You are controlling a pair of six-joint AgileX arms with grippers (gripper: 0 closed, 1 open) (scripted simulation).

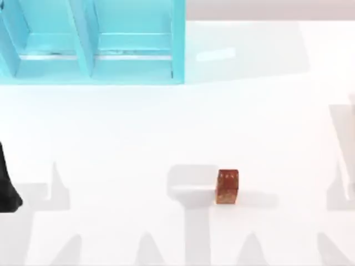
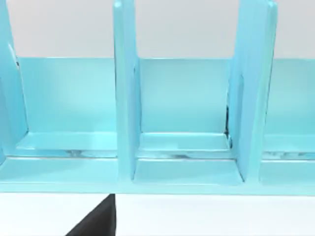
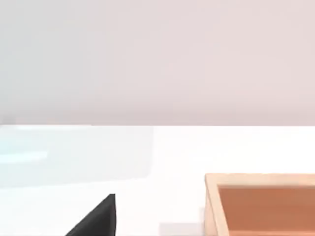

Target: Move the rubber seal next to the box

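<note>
So the rubber seal (image 1: 227, 187) is a small reddish-brown blocky piece with a few pale specks along its top, sitting by itself on the white table (image 1: 138, 138), a bit right of centre toward the near edge in the top view, nothing touching it. Far back on the left side there's a light blue shelf-type unit (image 1: 91, 41) with upright dividers, cut off by the top edge of the picture; the left wrist view looks straight into its compartments (image 2: 184, 98). The right wrist view catches the corner of a tan box (image 3: 261, 204) with an orange-brown inside, but it runs out of frame, so hard to say how it sits relative to the seal. My left arm (image 1: 8, 185) is just a dark shape poking in at the left edge of the top view, well apart from the seal. Honestly can't tell how wide either gripper is, and nothing is being held that I can see.
</note>
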